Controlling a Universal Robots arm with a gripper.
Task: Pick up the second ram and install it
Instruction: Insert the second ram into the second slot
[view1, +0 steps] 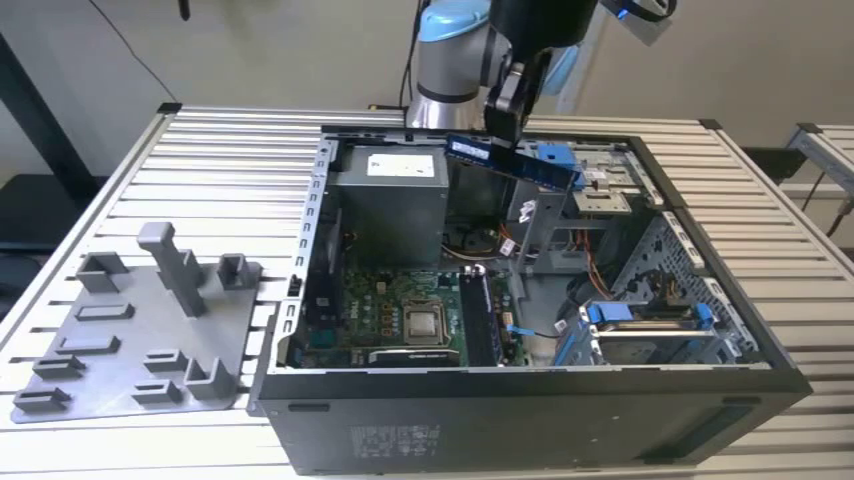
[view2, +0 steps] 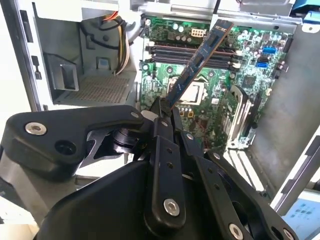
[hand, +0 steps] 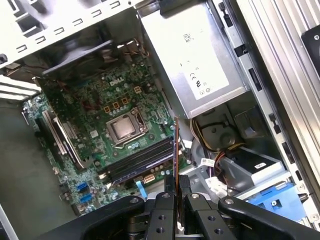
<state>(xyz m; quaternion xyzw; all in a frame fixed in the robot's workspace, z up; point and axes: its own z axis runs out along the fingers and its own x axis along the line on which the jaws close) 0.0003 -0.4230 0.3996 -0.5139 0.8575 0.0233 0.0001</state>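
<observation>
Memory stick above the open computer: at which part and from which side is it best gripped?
Pinch its two flat faces near the upper long edge, coming from above, as the gripper does now. The memory stick is thin and flat, and this probably leaves its lower edge free for the motherboard slots.

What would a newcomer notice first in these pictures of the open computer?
The tool stands out first, holding the second ram tilted in the air over the open computer case. Inside the case lies the green motherboard. A grey fixture plate sits on the slatted table at the exterior view's left.
</observation>
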